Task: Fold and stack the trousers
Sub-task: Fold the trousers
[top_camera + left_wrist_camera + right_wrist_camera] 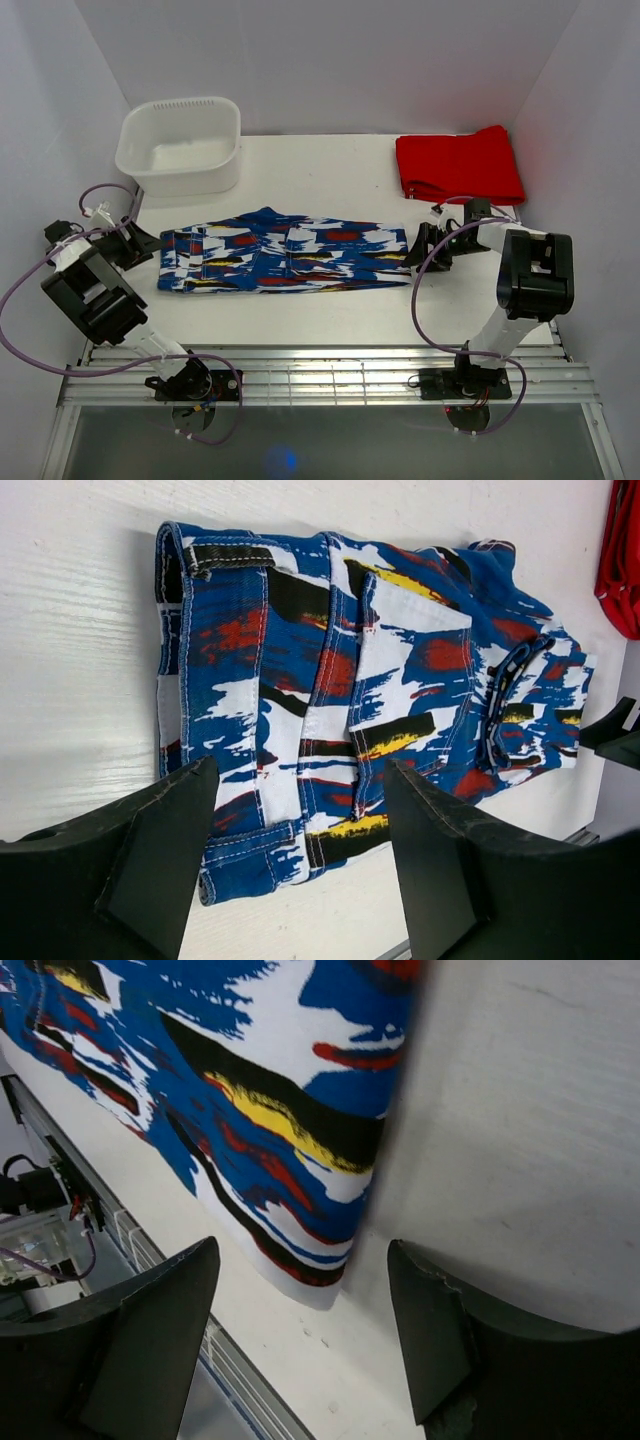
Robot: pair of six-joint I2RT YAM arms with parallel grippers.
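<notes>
Two tools stand released, nothing held: the left tool by the waistband, the right tool by the hems. The trousers lie flat mid-table, long axis left to right. The legs appear already laid together, so a crosswise fold seems next, which calls for pinching an end.

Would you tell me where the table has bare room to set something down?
Free: the strip between the blue-white-red printed trousers and metal rail; the gap between white plastic tub and red folded garment. Crowded: by left gripper and right gripper.
</notes>
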